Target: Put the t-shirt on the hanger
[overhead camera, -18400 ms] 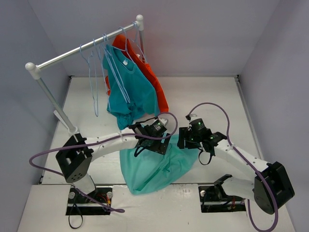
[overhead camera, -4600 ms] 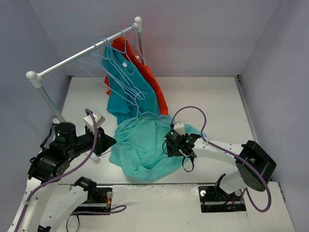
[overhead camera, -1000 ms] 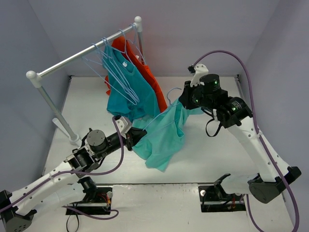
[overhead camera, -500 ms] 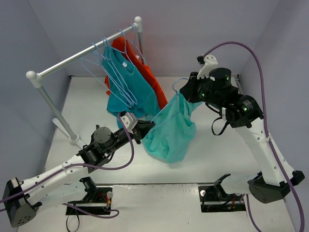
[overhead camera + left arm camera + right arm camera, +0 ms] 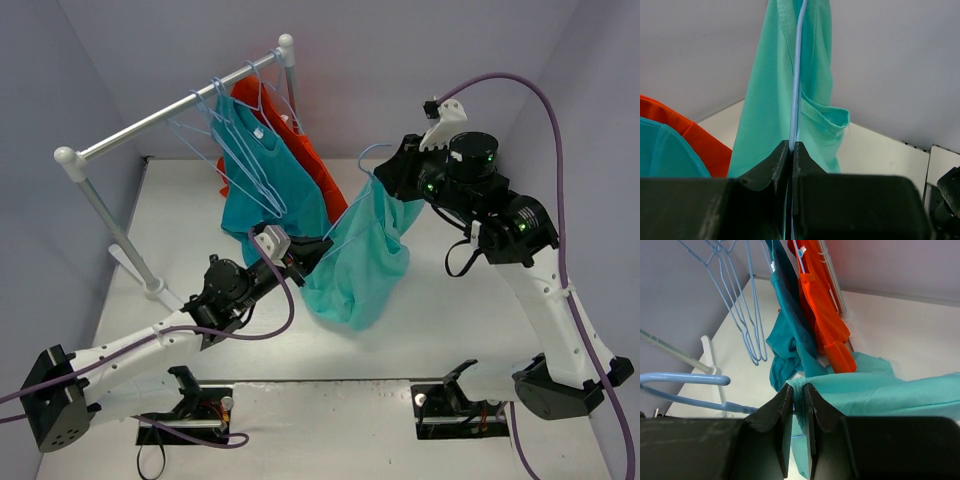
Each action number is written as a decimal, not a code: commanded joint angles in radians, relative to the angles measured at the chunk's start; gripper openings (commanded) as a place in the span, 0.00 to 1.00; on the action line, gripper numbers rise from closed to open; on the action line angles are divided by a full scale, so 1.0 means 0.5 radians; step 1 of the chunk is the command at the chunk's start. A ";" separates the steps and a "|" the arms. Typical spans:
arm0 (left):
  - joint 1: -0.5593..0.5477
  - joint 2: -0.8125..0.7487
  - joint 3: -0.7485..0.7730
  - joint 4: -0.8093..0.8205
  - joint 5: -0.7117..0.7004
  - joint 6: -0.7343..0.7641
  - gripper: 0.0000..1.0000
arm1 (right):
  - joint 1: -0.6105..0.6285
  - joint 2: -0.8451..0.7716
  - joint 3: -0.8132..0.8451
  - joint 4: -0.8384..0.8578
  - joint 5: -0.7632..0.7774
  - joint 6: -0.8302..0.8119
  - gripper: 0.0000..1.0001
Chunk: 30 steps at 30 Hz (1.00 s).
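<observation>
The mint-teal t-shirt (image 5: 365,255) hangs in the air between my two grippers, draped on a light-blue wire hanger (image 5: 350,215) whose hook (image 5: 372,152) curves up near the right gripper. My left gripper (image 5: 312,250) is shut on the hanger's wire (image 5: 796,75), with the t-shirt (image 5: 765,115) falling around it. My right gripper (image 5: 392,178) is shut on an upper edge of the t-shirt (image 5: 880,390); the hanger hook (image 5: 685,380) lies just left of its fingers.
A rack with a grey rail (image 5: 170,110) stands at the back left. On it hang a darker blue-teal t-shirt (image 5: 265,175), an orange-red garment (image 5: 300,145) and several bare light-blue hangers (image 5: 225,140). The rack's white foot (image 5: 135,270) stands on the table at left.
</observation>
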 commanded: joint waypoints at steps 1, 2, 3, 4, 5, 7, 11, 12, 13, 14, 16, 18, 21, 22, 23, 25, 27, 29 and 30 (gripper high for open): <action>-0.009 -0.022 0.086 0.655 -0.059 -0.021 0.00 | 0.018 0.003 0.001 0.032 -0.050 -0.004 0.19; -0.009 -0.011 0.079 0.679 -0.050 -0.024 0.00 | 0.017 -0.010 -0.013 0.032 -0.034 -0.008 0.22; -0.009 0.002 0.071 0.721 -0.043 -0.032 0.00 | 0.015 -0.019 -0.018 0.032 -0.010 -0.015 0.26; -0.009 0.011 0.060 0.758 -0.035 -0.051 0.00 | 0.015 -0.026 -0.016 0.029 0.023 -0.020 0.29; -0.009 0.022 0.044 0.808 -0.031 -0.060 0.00 | 0.013 -0.040 -0.017 0.029 0.048 -0.033 0.35; -0.009 0.029 0.028 0.849 -0.030 -0.070 0.00 | 0.015 -0.057 -0.021 0.025 0.107 -0.046 0.40; -0.009 0.029 -0.002 0.877 -0.039 -0.061 0.00 | 0.015 -0.098 -0.037 0.012 0.156 -0.081 0.48; -0.009 0.028 -0.009 0.880 -0.040 -0.057 0.00 | 0.015 -0.107 -0.040 0.005 0.169 -0.093 0.49; -0.009 0.026 -0.019 0.883 -0.048 -0.052 0.00 | 0.015 -0.127 -0.046 -0.007 0.252 -0.115 0.52; -0.007 0.024 -0.031 0.887 -0.058 -0.050 0.00 | 0.015 -0.141 -0.054 -0.016 0.282 -0.130 0.54; -0.007 0.012 -0.063 0.902 -0.070 -0.049 0.00 | 0.015 -0.169 -0.074 -0.035 0.331 -0.155 0.57; -0.003 0.001 -0.082 0.900 -0.072 -0.049 0.00 | 0.012 -0.206 -0.093 -0.056 0.383 -0.192 0.61; -0.004 -0.030 -0.120 0.883 -0.079 -0.045 0.00 | 0.012 -0.254 -0.138 -0.110 0.490 -0.282 0.63; -0.005 -0.039 -0.130 0.882 -0.079 -0.043 0.00 | 0.013 -0.269 -0.152 -0.125 0.517 -0.313 0.63; -0.003 -0.048 -0.140 0.878 -0.074 -0.041 0.00 | 0.014 -0.290 -0.171 -0.127 0.537 -0.326 0.64; 0.000 -0.081 -0.152 0.814 -0.024 -0.031 0.00 | 0.012 -0.344 -0.221 -0.134 0.588 -0.453 0.67; 0.000 -0.099 -0.156 0.770 0.018 -0.034 0.00 | 0.012 -0.374 -0.235 -0.137 0.599 -0.543 0.69; 0.000 -0.134 -0.167 0.732 0.089 -0.043 0.00 | 0.012 -0.386 -0.211 -0.134 0.563 -0.726 0.72; 0.000 -0.153 -0.173 0.706 0.090 -0.043 0.00 | 0.012 -0.386 -0.199 -0.137 0.536 -0.803 0.73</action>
